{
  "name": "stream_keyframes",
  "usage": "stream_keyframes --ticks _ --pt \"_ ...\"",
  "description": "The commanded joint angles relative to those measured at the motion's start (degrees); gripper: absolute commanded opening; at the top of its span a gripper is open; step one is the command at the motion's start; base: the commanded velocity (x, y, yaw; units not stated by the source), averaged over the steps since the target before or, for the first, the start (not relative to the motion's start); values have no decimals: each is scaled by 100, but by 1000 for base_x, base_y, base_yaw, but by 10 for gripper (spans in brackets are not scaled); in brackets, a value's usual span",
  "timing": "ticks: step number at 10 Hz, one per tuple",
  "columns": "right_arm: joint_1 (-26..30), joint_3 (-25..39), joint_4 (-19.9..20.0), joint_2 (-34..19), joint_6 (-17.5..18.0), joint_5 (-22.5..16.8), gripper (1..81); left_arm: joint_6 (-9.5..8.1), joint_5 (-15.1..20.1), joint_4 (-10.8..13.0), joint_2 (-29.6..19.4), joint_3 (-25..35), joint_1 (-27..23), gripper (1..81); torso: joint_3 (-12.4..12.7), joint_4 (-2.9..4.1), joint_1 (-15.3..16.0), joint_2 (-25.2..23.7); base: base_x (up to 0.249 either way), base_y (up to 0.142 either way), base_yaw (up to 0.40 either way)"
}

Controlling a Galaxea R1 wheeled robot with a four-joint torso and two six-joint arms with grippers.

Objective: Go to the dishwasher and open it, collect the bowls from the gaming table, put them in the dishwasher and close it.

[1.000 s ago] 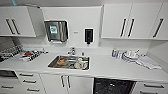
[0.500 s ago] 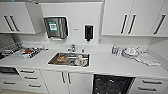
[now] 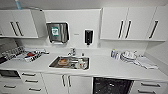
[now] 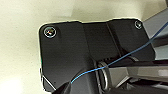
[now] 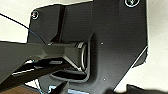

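Over the last second the whole head picture has wobbled only a little. That is my camera settling, not the kitchen moving, so I judge the base is about parked in front of the units.

The counter [image 3: 105, 66] is a long, smooth white slab with a matt look. Flat white cupboards [image 3: 113, 23] with dark bar handles hang above it.

The dishwasher [image 3: 112, 86] sits under the counter, right of centre at the bottom edge of the head view. It shows as a dark, speckled rectangle rather than brushed steel, so I take it to be standing open, though the door itself is cut off. If so, the next step would be collecting the bowls.

The sink [image 3: 70, 62] is a shallow rectangular steel basin. It holds something orange, too blurred to name.

On the wall are a boxy grey towel dispenser [image 3: 58, 32] and a small black soap dispenser [image 3: 88, 36]. Glossy white plates [image 3: 128, 56] are stacked on the counter above the dishwasher.

I cannot tell whether the grippers are open or closed.
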Motion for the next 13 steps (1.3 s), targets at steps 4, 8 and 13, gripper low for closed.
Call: stream_keyframes --ticks 4,8,13 --pt "239 -13 -58 -43 18 -229 811 -11 261 -15 1 -10 -228 811 365 0 -63 206 0 0 0" --pt "73 -39 212 36 -8 -264 811 -11 261 -15 1 -10 -228 811 419 0 -81 241 0 0 0" --pt "29 -461 4035 379 -4055 -238 811 -11 253 -15 -16 -19 -246 811 422 0 -83 241 0 0 0"
